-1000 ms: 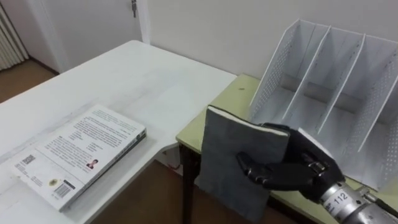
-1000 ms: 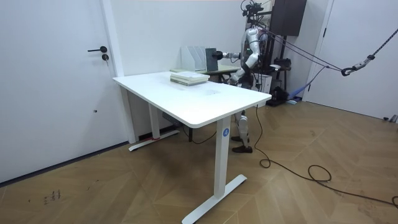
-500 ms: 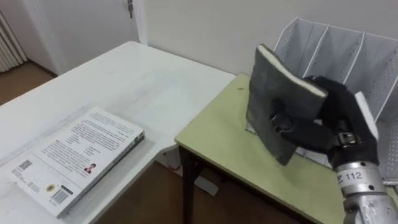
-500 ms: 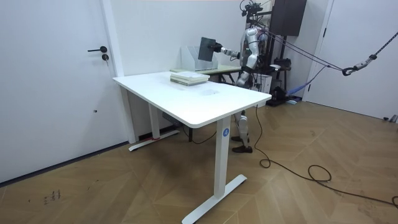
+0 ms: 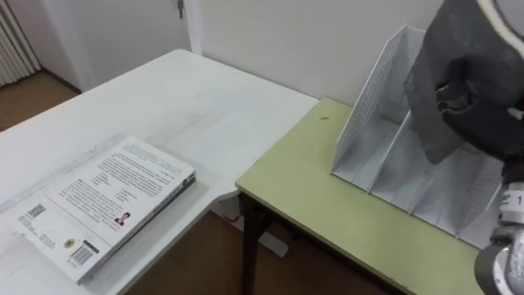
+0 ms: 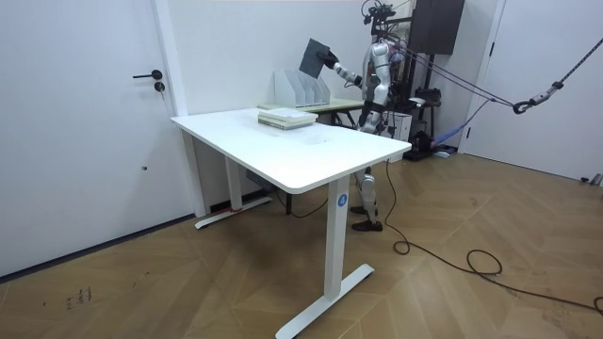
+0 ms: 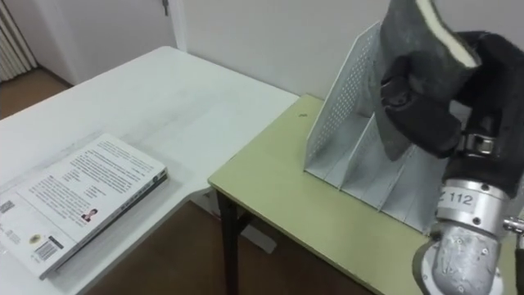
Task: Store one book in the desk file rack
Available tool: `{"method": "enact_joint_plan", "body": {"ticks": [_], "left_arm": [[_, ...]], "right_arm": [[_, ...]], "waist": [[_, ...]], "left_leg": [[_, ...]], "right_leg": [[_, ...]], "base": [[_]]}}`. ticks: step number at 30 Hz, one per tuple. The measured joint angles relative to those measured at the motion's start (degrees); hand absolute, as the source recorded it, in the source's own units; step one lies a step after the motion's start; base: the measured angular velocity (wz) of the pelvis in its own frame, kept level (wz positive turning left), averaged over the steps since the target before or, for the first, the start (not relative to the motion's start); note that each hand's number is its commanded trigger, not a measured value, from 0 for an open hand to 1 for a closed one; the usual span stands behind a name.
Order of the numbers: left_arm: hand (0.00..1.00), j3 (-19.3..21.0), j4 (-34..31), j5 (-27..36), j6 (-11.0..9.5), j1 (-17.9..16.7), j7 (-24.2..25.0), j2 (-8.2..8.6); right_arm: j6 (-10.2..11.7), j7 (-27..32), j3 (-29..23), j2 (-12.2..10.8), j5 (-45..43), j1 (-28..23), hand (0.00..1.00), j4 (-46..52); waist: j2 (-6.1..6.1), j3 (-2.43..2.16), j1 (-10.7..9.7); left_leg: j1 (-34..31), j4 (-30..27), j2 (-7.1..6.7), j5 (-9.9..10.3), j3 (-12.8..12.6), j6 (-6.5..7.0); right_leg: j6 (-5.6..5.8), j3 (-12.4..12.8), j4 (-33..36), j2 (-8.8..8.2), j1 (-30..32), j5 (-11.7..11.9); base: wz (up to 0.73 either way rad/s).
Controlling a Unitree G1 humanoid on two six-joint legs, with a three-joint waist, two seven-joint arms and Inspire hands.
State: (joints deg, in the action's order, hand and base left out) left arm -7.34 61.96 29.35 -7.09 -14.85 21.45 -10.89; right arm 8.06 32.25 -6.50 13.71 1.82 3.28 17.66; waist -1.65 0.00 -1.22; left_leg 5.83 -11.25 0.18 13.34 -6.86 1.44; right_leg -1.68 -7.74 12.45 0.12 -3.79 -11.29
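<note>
Grey book (image 5: 468,39) now higher, over file rack (image 5: 367,123), in right hand (image 7: 496,82).

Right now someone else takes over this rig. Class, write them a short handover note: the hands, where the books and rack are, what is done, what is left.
Right hand: shut on the grey book, which it holds tilted in the air above the file rack.
File rack: stands on the green desk; the slots in sight hold nothing.
Second book: lies flat on the white table.
Done: one book picked up.
Left: lower it into a slot, then let go.
</note>
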Motion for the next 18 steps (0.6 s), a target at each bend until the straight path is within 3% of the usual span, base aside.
{"method": "enact_joint_plan", "body": {"ticks": [18], "left_arm": [[0.0,1.1,1.2,0.4,1.0,0.4,-2.2,0.3]], "right_arm": [[-0.1,5.8,-2.2,0.0,0.4,1.2,1.0,-1.6]], "waist": [[-0.39,-0.09,0.2]], "left_leg": [[0.9,0.4,-0.09,0.0,0.6,-0.03]], "right_leg": [[0.02,-0.3,-1.0,0.12,-1.0,0.0]], "base": [[0.01]]}}
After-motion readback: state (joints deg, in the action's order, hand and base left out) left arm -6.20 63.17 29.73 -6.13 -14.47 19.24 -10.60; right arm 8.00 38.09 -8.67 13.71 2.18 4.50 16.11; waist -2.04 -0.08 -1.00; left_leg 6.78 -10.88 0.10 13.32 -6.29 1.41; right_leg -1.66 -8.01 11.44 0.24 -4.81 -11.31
